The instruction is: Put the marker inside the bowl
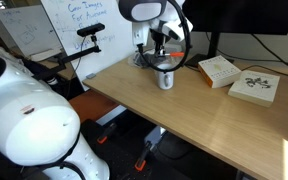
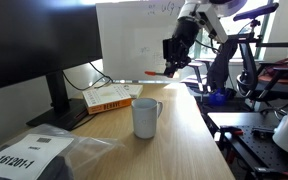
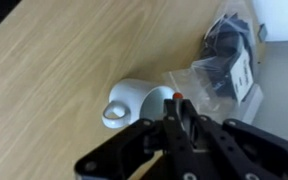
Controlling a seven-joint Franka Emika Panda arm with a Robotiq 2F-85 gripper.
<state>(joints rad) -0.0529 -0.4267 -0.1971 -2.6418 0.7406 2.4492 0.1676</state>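
Note:
A white mug (image 1: 165, 78), serving as the bowl, stands on the wooden desk in both exterior views (image 2: 146, 117) and in the wrist view (image 3: 134, 100). My gripper (image 2: 174, 68) hangs above the desk, higher than the mug, and also shows in an exterior view (image 1: 162, 48). It is shut on the marker (image 2: 152, 77), a thin orange-red and white stick held roughly level. In the wrist view the marker's red tip (image 3: 176, 96) pokes out between the fingers (image 3: 178, 108), over the mug's rim.
Two books (image 1: 219, 70) (image 1: 254, 88) lie on the desk beyond the mug; a book (image 2: 109, 97) shows by the monitor stand (image 2: 69, 110). A plastic bag with dark contents (image 3: 224, 60) (image 2: 44, 155) lies beside the mug. A whiteboard (image 1: 84, 20) stands behind.

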